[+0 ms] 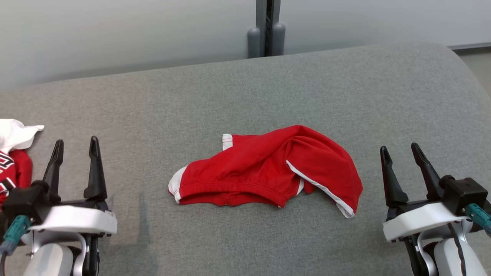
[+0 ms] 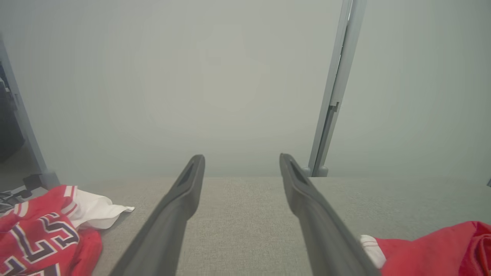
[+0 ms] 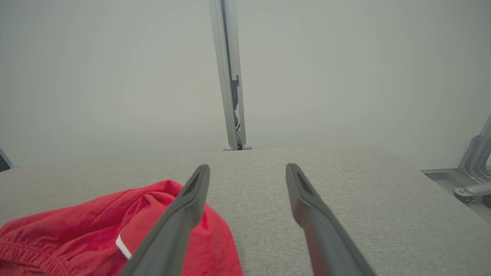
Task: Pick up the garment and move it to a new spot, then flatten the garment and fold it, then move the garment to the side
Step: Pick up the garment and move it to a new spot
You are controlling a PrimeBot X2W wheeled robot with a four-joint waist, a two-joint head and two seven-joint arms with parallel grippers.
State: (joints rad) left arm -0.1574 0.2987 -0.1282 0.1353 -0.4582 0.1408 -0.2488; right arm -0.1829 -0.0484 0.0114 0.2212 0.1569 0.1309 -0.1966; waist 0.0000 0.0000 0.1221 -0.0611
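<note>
the left end effector (image 1: 76, 140) and the right end effector (image 1: 399, 146) both have their fingers spread apart, holding nothing. the red garment (image 1: 268, 168) lies crumpled on the desk (image 1: 307, 96) between them, its long axis running from one to the other: well to the right of the left one, just left of the right one, which is nearer.

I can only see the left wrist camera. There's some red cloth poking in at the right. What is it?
Observer: A red garment with white trim, crumpled in the middle of the grey surface.
Operator: Is my other end effector holding it?
Observer: No, the right end effector is open, off to its right, not touching.
Operator: Is it flat?
Observer: No, its right part is folded over itself.
</note>
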